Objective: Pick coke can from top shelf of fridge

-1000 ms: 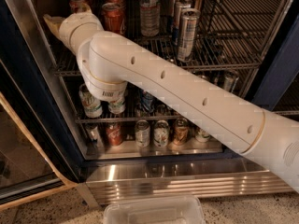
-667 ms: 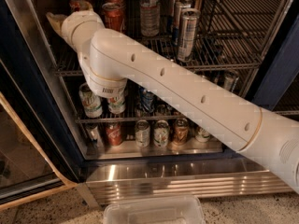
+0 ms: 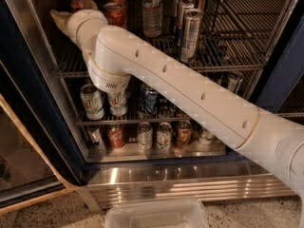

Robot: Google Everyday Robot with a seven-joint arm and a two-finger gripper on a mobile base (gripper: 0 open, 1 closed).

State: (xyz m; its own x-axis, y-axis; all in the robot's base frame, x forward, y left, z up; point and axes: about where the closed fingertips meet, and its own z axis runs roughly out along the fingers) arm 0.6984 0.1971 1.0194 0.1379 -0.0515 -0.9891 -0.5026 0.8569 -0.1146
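Observation:
The fridge stands open in the camera view. Its top shelf is a grey wire rack. Several red coke cans stand at its left back: one at the far left, one to its right, and others behind them. My white arm reaches from the lower right up into the top shelf. My gripper shows as a tan tip at the shelf's left end, just below and in front of the far-left coke can. The wrist hides most of the gripper.
Slim silver cans and a clear bottle stand mid-shelf. White-and-green cans are on the middle rack, mixed cans on the bottom one. The glass door hangs open at left. A clear plastic tub lies on the floor.
The wrist end has edged slightly further in along the top shelf's left side. The cans have not moved.

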